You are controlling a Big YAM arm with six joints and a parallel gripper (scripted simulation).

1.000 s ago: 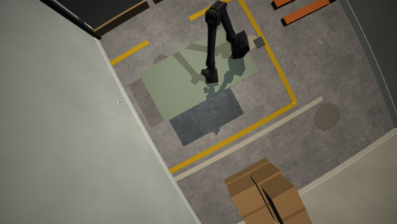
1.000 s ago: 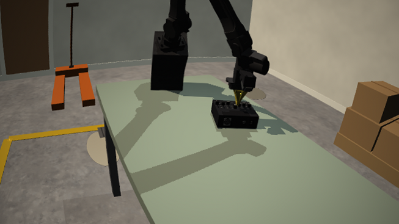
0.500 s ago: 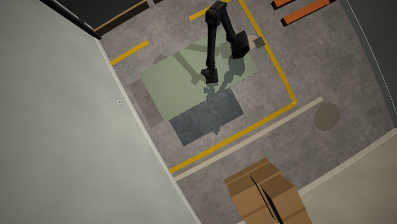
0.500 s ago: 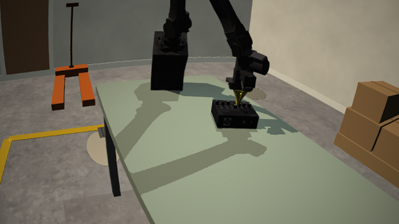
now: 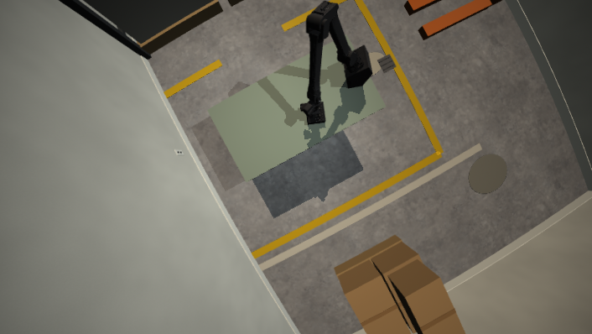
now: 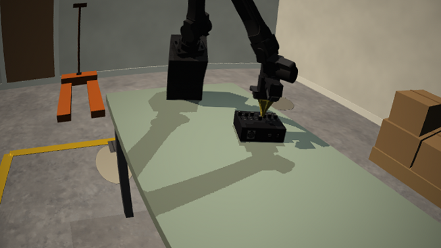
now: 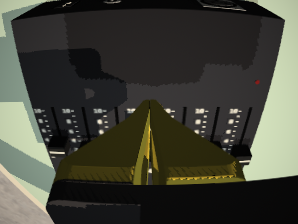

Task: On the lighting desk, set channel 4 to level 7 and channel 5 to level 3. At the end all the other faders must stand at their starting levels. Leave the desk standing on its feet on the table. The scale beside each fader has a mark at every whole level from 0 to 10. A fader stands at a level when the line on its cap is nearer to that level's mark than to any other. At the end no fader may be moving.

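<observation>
While the closed, empty gripper presses a middle fader, one channel is being set.
Next, judge its cap line against the lighting desk scale.

green table, lighting desk, arm base

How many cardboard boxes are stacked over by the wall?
3: one cardboard box on top, one lower left, one lower right, beside the beige wall. More may be hidden behind them.

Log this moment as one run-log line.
claw: shut, empty, tip down on a fader slot | lighting desk: upright on table | fader levels: unreadable
</observation>
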